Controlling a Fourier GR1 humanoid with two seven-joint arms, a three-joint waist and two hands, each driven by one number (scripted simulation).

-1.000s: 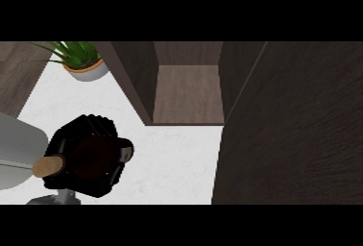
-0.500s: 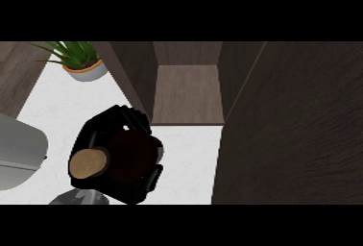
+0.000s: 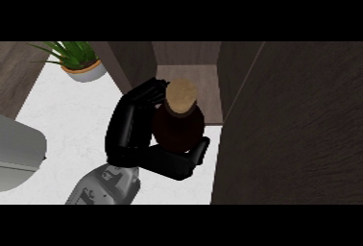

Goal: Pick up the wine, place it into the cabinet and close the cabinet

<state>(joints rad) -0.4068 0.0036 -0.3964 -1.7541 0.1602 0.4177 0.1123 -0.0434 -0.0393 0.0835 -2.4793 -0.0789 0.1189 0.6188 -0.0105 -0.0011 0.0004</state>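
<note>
The wine bottle (image 3: pixel 177 129) is dark with a tan cork top (image 3: pixel 181 95). It is lifted off the white counter (image 3: pixel 64 115) and tilted, with its top pointing at the cabinet. My left hand (image 3: pixel 131 129) is shut on it, fingers curled over its left side and thumb under its lower right. The open cabinet (image 3: pixel 191 77) lies just beyond the cork, its wooden shelf showing. The cabinet's door (image 3: pixel 291 125) stands open at the right, close to the bottle. My right hand does not show.
A potted green plant (image 3: pixel 79 62) stands at the counter's back left. A pale grey rounded shape (image 3: pixel 18 153) fills the left edge. The cabinet's left wall (image 3: pixel 131 65) is right beside my fingers.
My left hand has carried the bottle up and to the right, from the lower left of the counter to the cabinet's mouth. The cork now points at the shelf.
</note>
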